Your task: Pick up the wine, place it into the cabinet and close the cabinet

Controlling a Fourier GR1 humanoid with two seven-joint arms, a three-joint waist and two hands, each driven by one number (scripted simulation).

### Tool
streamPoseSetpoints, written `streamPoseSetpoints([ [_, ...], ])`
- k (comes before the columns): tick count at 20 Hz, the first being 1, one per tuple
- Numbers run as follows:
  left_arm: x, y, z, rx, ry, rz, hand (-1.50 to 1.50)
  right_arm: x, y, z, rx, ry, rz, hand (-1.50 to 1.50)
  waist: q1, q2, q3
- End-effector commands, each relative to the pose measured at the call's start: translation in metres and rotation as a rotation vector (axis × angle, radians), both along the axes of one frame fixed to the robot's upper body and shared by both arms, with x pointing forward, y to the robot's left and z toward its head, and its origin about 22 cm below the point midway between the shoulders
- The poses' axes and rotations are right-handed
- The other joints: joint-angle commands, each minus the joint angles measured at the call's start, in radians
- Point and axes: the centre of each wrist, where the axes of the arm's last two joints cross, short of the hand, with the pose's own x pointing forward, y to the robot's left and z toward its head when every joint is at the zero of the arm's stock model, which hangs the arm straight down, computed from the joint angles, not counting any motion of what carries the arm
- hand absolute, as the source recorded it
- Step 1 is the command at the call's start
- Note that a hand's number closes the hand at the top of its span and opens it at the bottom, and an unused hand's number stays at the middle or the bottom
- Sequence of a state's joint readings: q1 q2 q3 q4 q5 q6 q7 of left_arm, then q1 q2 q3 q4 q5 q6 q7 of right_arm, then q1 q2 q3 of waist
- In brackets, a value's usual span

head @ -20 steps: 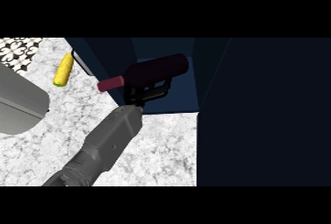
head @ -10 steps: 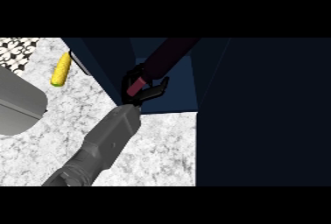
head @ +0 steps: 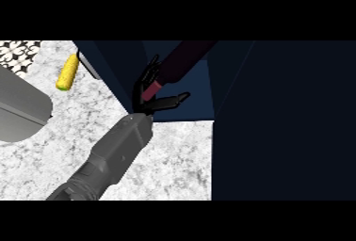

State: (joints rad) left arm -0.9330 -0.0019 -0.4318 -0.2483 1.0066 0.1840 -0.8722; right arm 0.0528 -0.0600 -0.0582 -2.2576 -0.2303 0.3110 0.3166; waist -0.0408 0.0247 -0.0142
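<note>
Left hand [head: 151, 92] is open at neck end of wine bottle [head: 177, 63], fingers on upper-left side, thumb [head: 170, 100] jutting lower right. Bottle slants up and right from hand, body inside dark blue cabinet [head: 195, 94]. Cabinet door [head: 285, 122] stands right of hand. Corn cob [head: 67, 72] lies well left of hand on speckled counter [head: 167, 160]. Grey appliance [head: 21, 110] further left. Right hand unseen.

- My left hand [head: 151, 92] sits inside the dark blue cabinet [head: 201, 94], fingers opened, letting go of the wine bottle [head: 177, 63].
- The bottle slants up and rightward from my hand.
- A yellow corn cob [head: 67, 72] lies left of my hand on the speckled counter [head: 173, 160].
</note>
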Motion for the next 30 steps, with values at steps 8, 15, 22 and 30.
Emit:
streamPoseSetpoints([
  [8,-0.017,-0.006,0.008,0.033,-0.066,0.0,-1.5,-0.001,0.0,0.011,-0.004,0.025,-0.034,-1.5,0.075,-0.04,0.015],
  [15,-0.065,0.006,0.021,0.031,-0.066,-0.181,-1.5,-0.008,-0.006,0.009,-0.006,0.001,-0.025,-1.5,0.071,-0.037,0.015],
  [22,-0.128,0.015,0.07,0.02,-0.101,-0.226,-1.5,-0.01,0.006,0.011,0.002,0.001,-0.014,-1.5,0.064,-0.035,0.015],
  [30,-0.198,0.013,0.085,-0.009,-0.112,-0.207,-1.5,-0.009,0.0,0.016,-0.049,0.002,0.024,-1.5,0.048,-0.028,0.015],
])
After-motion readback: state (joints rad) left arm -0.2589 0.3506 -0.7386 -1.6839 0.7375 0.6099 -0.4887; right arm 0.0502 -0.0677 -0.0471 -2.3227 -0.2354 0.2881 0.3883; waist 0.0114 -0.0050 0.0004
